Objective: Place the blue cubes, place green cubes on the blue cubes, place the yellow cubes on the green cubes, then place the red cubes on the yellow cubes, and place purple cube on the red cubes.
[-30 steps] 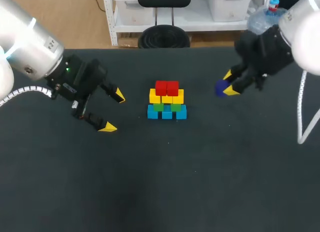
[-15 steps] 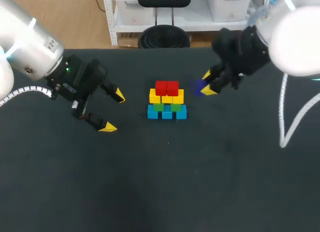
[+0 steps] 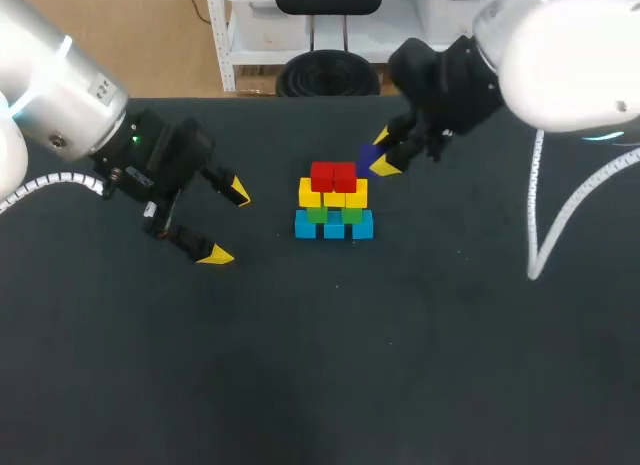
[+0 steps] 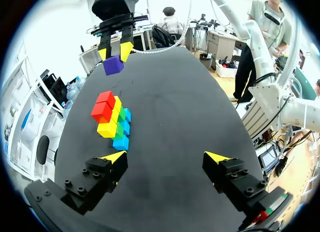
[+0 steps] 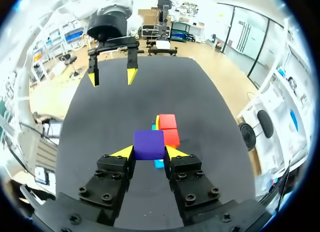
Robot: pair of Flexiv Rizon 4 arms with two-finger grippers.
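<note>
Moved: R gripper point(image 3: 383, 152), purple cube point(image 5: 149, 144) | prob. at red cubes point(image 3: 334, 176) edge

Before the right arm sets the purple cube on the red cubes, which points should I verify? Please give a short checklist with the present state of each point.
1. Grip: the right jaws touch the purple cube from two sides: ok.
2. Top layer: two red cubes sit side by side on the yellow cubes: ok.
3. Position: in the head view the purple cube is beside the red cubes, not above them: not ok.
4. Height of the purple cube over the red cubes: cannot tell.
5. Left jaws: open and well apart from all the cubes: ok.
</note>
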